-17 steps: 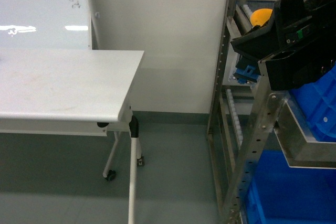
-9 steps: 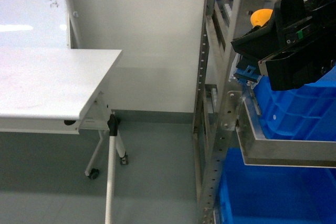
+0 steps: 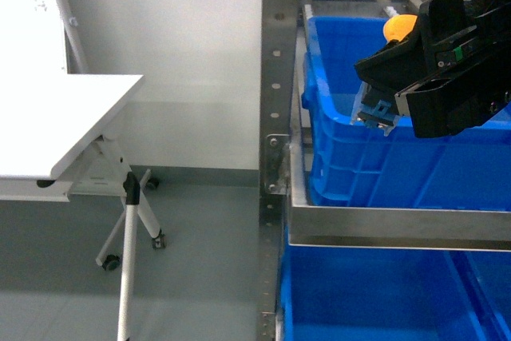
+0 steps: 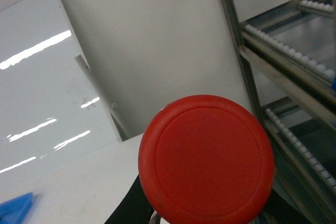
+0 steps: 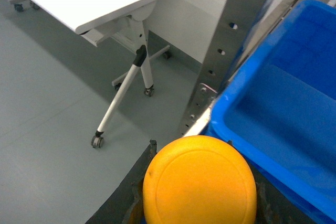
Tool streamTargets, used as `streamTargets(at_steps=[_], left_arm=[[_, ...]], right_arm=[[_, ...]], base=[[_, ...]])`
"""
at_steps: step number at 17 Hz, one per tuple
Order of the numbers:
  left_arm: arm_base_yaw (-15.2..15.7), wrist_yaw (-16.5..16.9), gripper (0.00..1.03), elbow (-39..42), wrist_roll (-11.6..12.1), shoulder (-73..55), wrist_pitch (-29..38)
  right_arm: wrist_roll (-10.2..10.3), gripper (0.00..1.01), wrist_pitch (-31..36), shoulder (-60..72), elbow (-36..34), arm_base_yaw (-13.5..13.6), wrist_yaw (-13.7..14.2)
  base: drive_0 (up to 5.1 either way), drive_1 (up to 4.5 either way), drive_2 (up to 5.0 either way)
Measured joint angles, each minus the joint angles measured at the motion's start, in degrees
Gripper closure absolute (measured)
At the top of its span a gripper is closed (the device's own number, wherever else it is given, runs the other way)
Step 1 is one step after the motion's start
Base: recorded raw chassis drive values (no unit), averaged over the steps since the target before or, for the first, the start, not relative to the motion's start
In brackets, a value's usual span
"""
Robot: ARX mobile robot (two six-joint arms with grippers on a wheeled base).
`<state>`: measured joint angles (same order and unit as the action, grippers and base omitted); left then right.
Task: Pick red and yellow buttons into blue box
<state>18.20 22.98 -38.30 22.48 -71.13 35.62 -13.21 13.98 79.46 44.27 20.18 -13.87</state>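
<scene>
Swung rightward, the head view now faces the blue box (image 3: 351, 157); no writing is legible. Right gripper (image 5: 199, 203) grips the yellow button (image 5: 199, 179); left gripper (image 4: 205, 211) grips the red button (image 4: 206, 160).

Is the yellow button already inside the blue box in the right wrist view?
No. The yellow button sits close under the camera, outside the blue box's rim, over the floor.

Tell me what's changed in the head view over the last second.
The view swung right: the white table slid left and the shelf rack with the blue box came into the middle. The right gripper stayed put in frame, yellow button behind it.
</scene>
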Motion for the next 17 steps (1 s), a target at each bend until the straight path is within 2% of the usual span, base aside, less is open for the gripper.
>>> streamTargets(at_steps=[5, 17], left_arm=[[-0.04, 0.0, 0.8, 0.0, 0.0, 0.02, 0.02], [-0.04, 0.0, 0.8, 0.0, 0.0, 0.0, -0.02]], right_arm=[[0.0, 0.69, 0.17, -0.04, 0.0, 0.0, -0.02], [0.0, 0.69, 0.07, -0.02, 0.0, 0.0, -0.04]], base=[[5.1, -2.29, -2.3], [5.0, -1.14, -3.3]])
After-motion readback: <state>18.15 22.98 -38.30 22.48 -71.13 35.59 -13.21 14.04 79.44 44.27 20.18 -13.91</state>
